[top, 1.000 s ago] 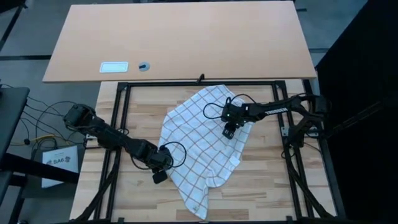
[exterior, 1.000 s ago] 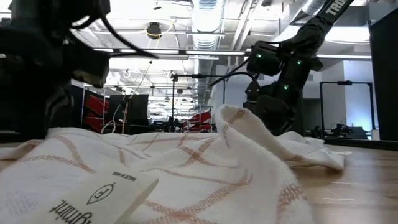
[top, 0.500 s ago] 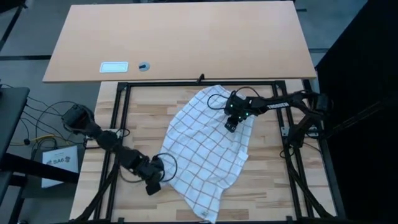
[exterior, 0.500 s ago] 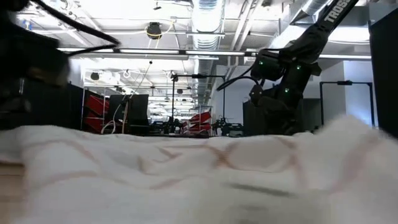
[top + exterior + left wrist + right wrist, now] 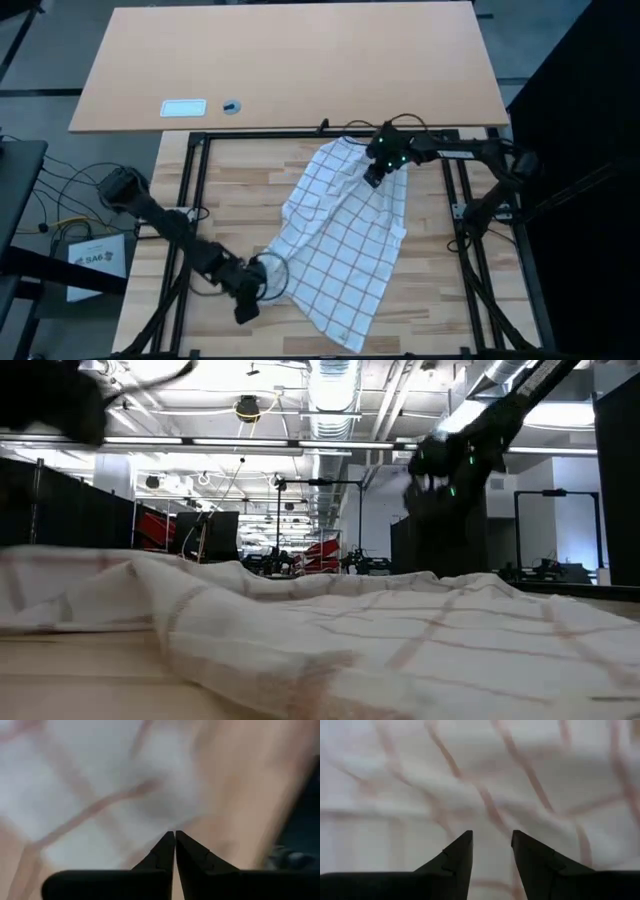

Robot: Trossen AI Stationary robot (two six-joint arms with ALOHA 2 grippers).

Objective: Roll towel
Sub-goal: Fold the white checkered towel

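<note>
High view: towel (image 5: 345, 240) lies spread across slatted wooden table (image 5: 440, 290).

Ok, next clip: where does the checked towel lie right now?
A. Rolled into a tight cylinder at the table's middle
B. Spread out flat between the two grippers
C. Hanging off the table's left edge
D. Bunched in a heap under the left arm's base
B: in the high view the towel lies opened out, running from the left gripper up to the right gripper.
</note>
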